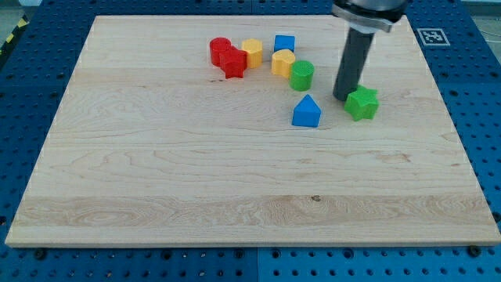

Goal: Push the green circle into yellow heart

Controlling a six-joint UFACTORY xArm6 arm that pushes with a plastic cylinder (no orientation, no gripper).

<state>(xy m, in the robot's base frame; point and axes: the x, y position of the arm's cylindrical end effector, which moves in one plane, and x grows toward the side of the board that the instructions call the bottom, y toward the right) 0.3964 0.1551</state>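
The green circle (301,75) stands upper middle of the board, touching the lower right of the yellow heart (282,62). My tip (344,96) is down on the board to the right of the green circle, about a block's width away, and right next to the left side of the green star (362,103).
A blue block with a peaked top (306,111) lies below the green circle. A blue cube (284,44) sits above the yellow heart. A yellow hexagon (252,52), a red cylinder (221,49) and a red star (232,63) cluster to the left. The wooden board (156,172) rests on a blue perforated table.
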